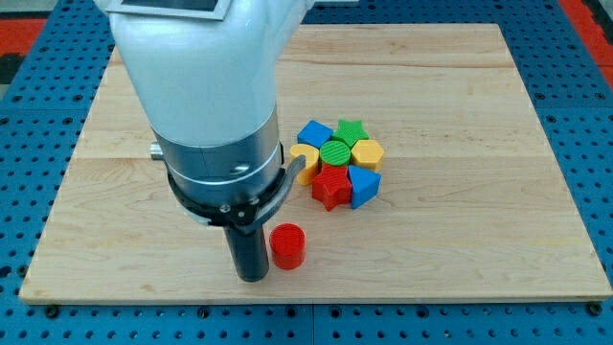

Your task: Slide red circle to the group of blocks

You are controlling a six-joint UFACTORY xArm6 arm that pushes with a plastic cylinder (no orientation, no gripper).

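Note:
The red circle [287, 246] lies near the view's bottom, below and left of the group of blocks. My tip [252, 276] stands just to its left, close to or touching it. The group sits at the middle of the board: a blue block [314, 133], a green star [351, 130], a green circle [336, 153], a yellow hexagon [367, 152], a yellow heart [306, 163] partly hidden by the arm, a red star [332, 186] and a blue block [365, 186]. They are packed together, touching.
The wooden board [460, 115] lies on a blue perforated table [584, 115]. The arm's big white and grey body [215, 115] covers the board's upper left. The board's bottom edge is close below my tip.

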